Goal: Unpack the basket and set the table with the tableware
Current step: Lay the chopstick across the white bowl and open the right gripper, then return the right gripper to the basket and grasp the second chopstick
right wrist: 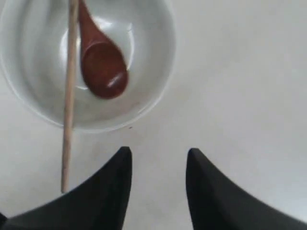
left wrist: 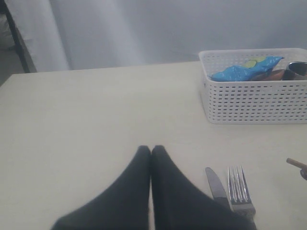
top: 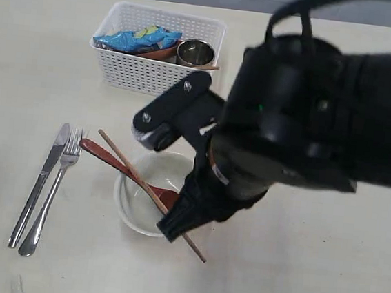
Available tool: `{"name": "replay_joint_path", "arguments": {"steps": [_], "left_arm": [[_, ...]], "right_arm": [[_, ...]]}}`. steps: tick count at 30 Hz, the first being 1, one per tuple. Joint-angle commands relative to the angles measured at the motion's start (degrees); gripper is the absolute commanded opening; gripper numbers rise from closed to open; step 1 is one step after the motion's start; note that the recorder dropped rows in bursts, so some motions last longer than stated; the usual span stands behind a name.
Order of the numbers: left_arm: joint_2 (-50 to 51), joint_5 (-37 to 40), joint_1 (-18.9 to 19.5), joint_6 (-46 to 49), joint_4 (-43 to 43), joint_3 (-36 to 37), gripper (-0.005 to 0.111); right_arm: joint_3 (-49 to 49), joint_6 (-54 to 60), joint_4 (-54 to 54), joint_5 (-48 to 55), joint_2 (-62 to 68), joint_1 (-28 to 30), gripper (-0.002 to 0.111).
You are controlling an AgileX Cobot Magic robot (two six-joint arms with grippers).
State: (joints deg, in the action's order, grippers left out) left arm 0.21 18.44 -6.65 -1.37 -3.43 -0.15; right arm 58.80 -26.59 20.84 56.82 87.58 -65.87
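The pale bowl (top: 134, 206) stands on the table (top: 295, 267) with the dark red spoon (top: 108, 157) resting in it and a wooden chopstick (top: 132, 170) lying across its rim. My right gripper (right wrist: 158, 154) hovers open just beside the bowl (right wrist: 148, 81), with only bare table between its fingers. The chopstick (right wrist: 68, 100) and the spoon (right wrist: 102, 72) lie apart from them. A steel knife (top: 38, 187) and fork (top: 54, 192) lie side by side to the left. My left gripper (left wrist: 151, 149) is shut and empty, well above the table near the knife (left wrist: 217, 188) and fork (left wrist: 238, 186).
The white basket (top: 154, 77) stands at the back. It holds a blue chip bag (top: 135, 39), a steel cup (top: 195, 52) and a reddish-brown plate (top: 161, 53). The bulky right arm (top: 308, 123) hides much of the table's right half.
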Motion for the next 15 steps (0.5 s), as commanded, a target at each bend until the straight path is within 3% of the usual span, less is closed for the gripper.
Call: {"name": "replay_joint_path", "arguments": {"steps": [1,6,11,15], "left_arm": [[-0.21,-0.10,0.13,0.10,0.33,0.15,0.000],[-0.21,-0.10,0.13,0.10,0.33,0.15,0.000],[-0.21,-0.10,0.13,0.10,0.33,0.15,0.000],[-0.21,-0.10,0.13,0.10,0.33,0.15,0.000]], "right_arm": [[10.03,4.02,4.23,6.88,0.13,3.72,0.037],[21.18,14.43,2.50,6.33,3.85,13.02,0.037],[31.90,26.59,-11.99,9.42,12.81,21.05,0.037],[41.42,30.96,-13.87,13.14,21.23,25.02,0.037]]}}
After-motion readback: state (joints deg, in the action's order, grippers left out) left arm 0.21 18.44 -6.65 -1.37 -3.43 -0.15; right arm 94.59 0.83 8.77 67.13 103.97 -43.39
